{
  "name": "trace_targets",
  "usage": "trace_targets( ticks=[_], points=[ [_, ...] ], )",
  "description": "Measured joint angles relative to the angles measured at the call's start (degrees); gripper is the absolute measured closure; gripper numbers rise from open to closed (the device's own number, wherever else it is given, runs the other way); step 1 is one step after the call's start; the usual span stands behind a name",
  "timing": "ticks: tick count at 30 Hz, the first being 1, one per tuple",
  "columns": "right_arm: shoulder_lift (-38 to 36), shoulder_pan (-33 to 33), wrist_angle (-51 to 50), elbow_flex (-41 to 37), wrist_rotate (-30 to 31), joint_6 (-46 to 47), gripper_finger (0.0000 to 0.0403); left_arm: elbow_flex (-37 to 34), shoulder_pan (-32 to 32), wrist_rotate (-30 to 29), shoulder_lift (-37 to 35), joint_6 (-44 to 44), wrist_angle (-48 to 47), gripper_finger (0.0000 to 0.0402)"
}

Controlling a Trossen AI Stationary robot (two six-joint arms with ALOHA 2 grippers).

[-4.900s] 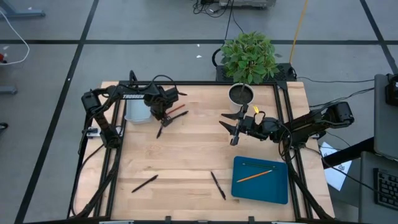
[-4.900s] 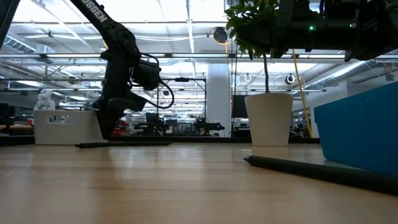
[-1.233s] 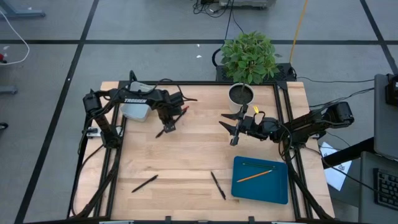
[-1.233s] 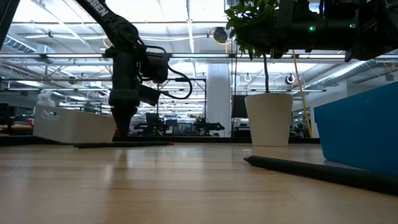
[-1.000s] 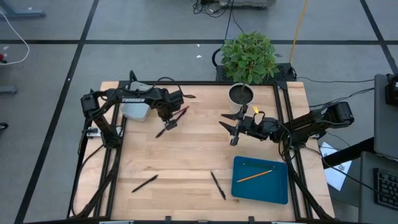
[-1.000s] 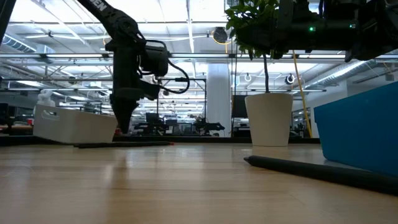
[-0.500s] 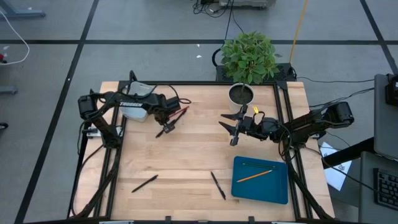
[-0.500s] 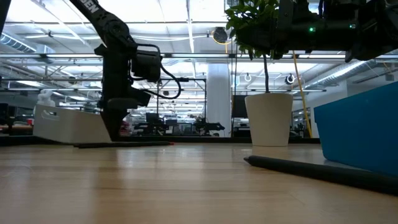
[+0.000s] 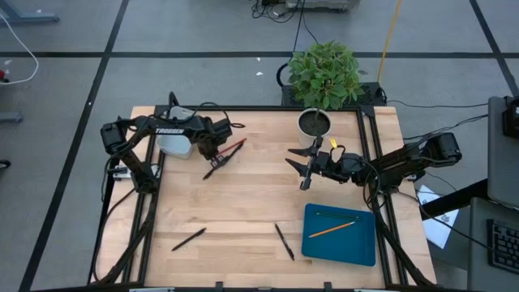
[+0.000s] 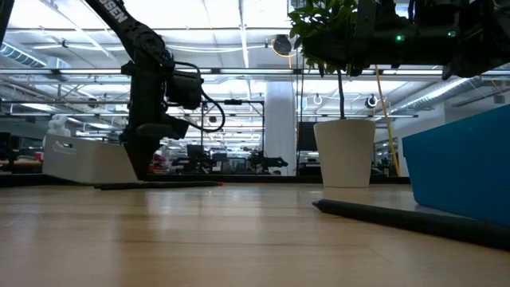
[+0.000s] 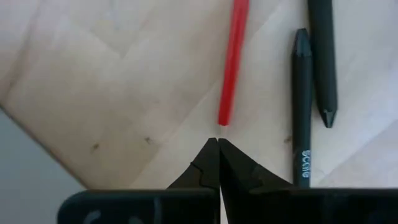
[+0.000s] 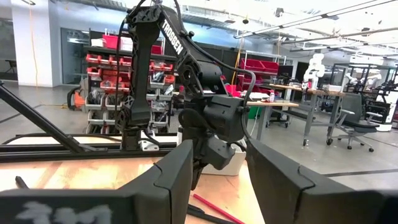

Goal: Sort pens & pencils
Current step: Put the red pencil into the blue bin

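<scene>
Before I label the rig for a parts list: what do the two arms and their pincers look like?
Both arms are dark, jointed, with black cables looping off them. The left arm carries white lettering along its link; its pincer has two black, wedge-shaped fingers tapering to points. The right pincer has broad, angular black fingers and a yellow tag at its wrist.

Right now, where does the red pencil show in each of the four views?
High view: red pencil at the table's far left part, beside the left gripper.
Low view: cannot make it out.
Left wrist view: upper middle, ahead of the shut jaws, not held.
Right wrist view: low, a red stick seen between that arm's own fingers.
Shared landmark: the left gripper beside it.
</scene>
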Motion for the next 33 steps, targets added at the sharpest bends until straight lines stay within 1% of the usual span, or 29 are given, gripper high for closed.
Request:
trace_targets(
  ticks=[5, 33],
  points=[
    [0.0, 0.0, 0.0, 0.0, 0.0, 0.0, 0.0259, 0.0, 0.0, 0.7, 0.0, 0.4, 0.0, 0.0401],
    [0.0, 0.0, 0.0, 0.0, 0.0, 0.0, 0.0259, -0.5, 0.0, 0.3, 0.1, -0.1, 1.3, 0.0402]
  ],
)
